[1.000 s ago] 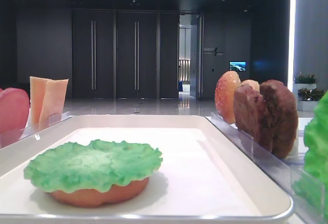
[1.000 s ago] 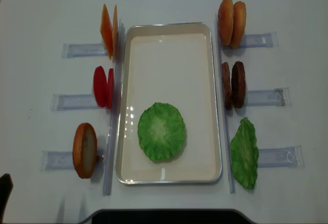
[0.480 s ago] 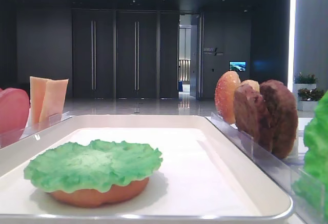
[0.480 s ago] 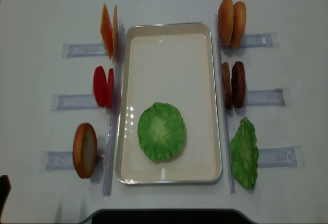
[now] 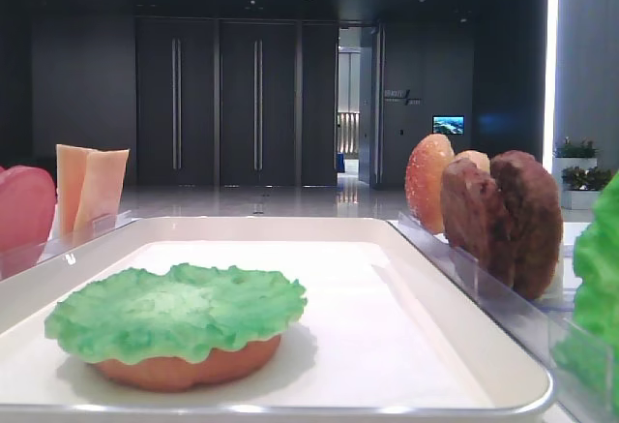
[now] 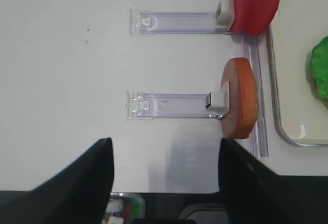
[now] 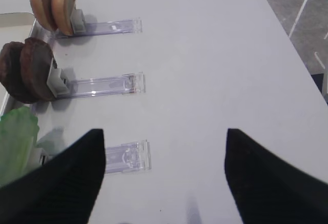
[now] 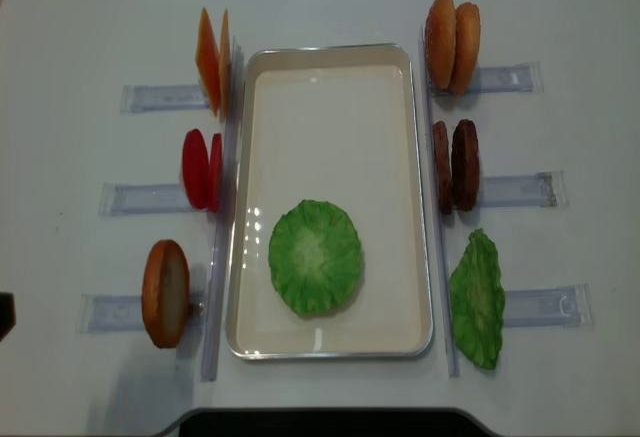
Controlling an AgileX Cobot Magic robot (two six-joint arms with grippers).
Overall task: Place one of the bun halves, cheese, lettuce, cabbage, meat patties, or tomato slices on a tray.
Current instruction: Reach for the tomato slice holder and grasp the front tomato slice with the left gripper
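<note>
While lettuce (image 8: 315, 257) lies on a bun half (image 5: 189, 370) near the tray's (image 8: 330, 57) front edge, we see left gripper (image 6: 164, 170) spread empty, right gripper (image 7: 164, 170) agape, tomato slices (image 8: 200, 169) racked beside the tray's left rim

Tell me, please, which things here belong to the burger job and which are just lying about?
Job: tray; lettuce on a bun; spare lettuce; patties; tomato; cheese; buns.
Just there: clear holders; table.

Lettuce (image 8: 315, 257) flat on bun — tray (image 8: 330, 67).
</note>
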